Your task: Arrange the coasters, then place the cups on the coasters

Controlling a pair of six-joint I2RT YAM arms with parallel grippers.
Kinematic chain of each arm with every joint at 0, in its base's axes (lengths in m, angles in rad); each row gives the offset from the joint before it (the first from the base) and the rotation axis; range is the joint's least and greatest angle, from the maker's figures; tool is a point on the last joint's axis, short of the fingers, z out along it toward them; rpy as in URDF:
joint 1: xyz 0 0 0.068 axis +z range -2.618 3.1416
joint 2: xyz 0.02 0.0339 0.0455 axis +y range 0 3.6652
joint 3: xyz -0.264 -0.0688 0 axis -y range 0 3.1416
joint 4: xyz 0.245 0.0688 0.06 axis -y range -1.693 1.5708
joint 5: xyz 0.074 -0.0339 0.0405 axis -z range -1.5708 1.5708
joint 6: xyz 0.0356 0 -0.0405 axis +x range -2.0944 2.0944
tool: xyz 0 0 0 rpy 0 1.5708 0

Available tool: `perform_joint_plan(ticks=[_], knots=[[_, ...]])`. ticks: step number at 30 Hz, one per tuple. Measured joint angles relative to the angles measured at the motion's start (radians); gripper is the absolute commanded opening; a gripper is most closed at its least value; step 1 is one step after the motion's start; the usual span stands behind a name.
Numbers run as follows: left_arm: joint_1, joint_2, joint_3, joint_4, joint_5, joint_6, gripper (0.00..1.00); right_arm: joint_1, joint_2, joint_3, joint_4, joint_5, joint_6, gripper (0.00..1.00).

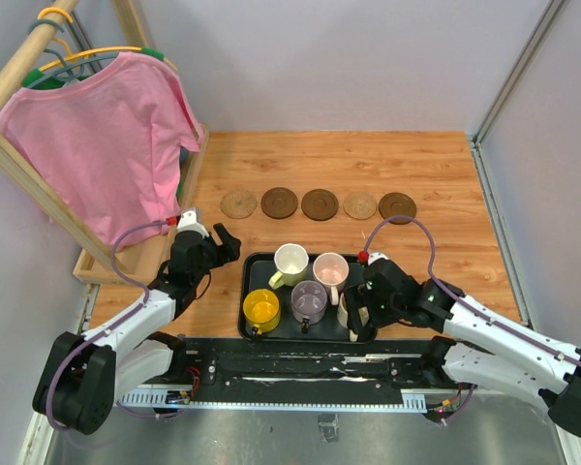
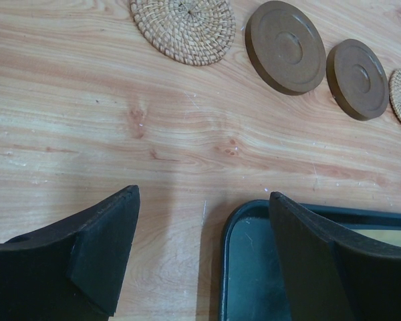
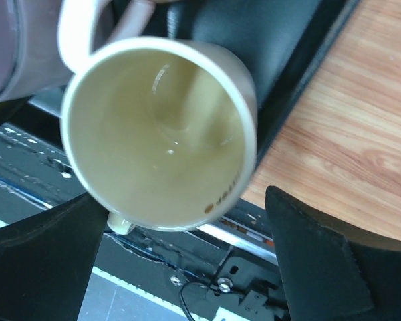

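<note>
Top external view: five coasters [image 1: 320, 203] lie in one row across the far half of the wooden table [image 1: 445, 174], each apart from its neighbour. Nearer the arms sits a black tray [image 1: 255, 269] holding the white cup [image 1: 291, 262], the pink cup [image 1: 330, 269], the yellow cup [image 1: 261, 308] and the purple cup [image 1: 309, 302]. The left gripper [image 2: 204, 200] hangs with its jaws apart over the table just left of the tray's far left corner, holding nothing. The right gripper [image 3: 180, 207] stands wide apart (fully spread), with the cream cup [image 3: 160, 127] between its fingers at the tray's near right corner.
</note>
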Motion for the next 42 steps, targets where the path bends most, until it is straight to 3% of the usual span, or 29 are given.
perform_joint_plan(ticks=[6,14,32,39,42], knots=[[0.000,0.000,-0.002,0.005,0.003,0.000,0.82,0.015,-0.010,0.006,-0.094,0.058,0.049,0.97],[0.000,0.000,-0.007,0.009,0.011,-0.001,0.82,0.019,-0.032,0.013,-0.163,0.083,0.110,0.78],[0.000,-0.047,-0.047,0.011,0.019,-0.012,0.82,0.159,0.072,0.001,-0.091,0.132,0.150,0.52],[0.000,-0.055,-0.048,0.011,0.022,-0.012,0.82,0.196,0.093,-0.001,-0.066,0.154,0.170,0.50],[0.000,-0.057,-0.052,0.010,0.023,-0.013,0.82,0.201,0.091,-0.007,-0.060,0.163,0.181,0.44]])
